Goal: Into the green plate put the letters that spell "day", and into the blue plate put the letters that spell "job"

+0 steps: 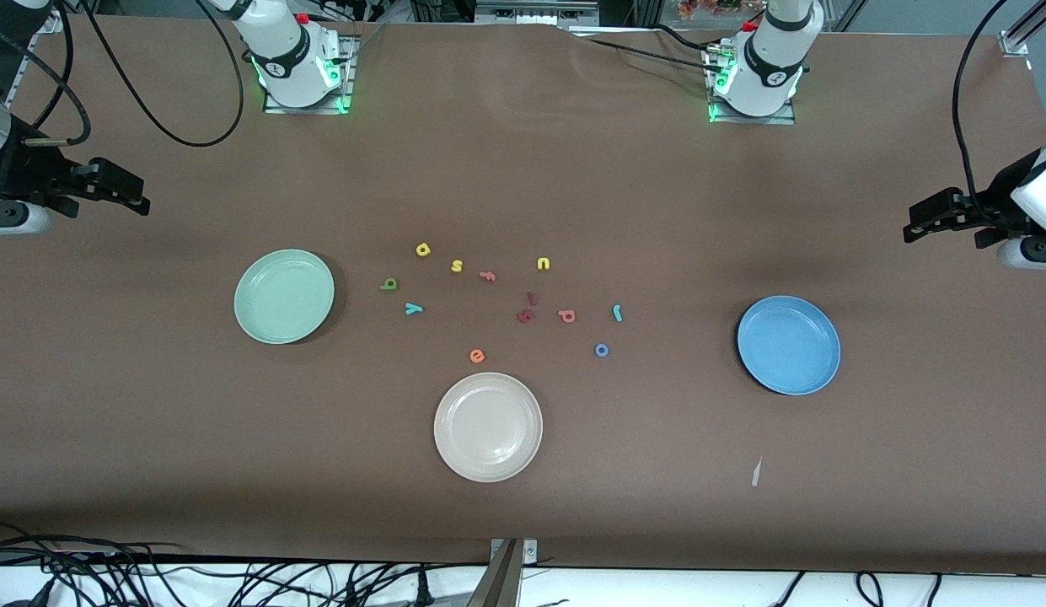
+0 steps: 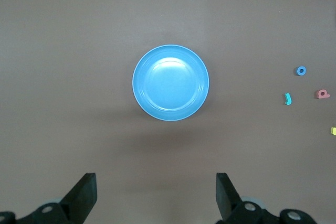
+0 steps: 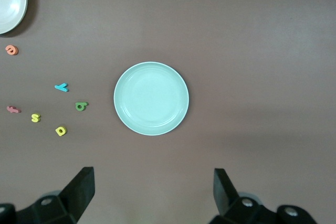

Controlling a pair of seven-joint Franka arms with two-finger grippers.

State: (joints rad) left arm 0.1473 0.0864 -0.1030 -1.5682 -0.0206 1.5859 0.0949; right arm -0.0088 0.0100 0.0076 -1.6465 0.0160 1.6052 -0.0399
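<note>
Both end effectors wait with fingers apart, holding nothing: your left end effector (image 2: 156, 195) over the blue plate (image 1: 788, 344), right end effector (image 3: 153, 192) over the green plate (image 1: 284, 296). Letters lie on bench (image 1: 573, 185) between plates.

A brown table (image 1: 573, 169) is carrying three plates: the green plate (image 1: 284, 296) at nine o'clock, the blue plate (image 1: 788, 344) at three, a cream plate (image 1: 488, 427) at six, scattered foam letters (image 1: 489, 295) lying between them.
</note>
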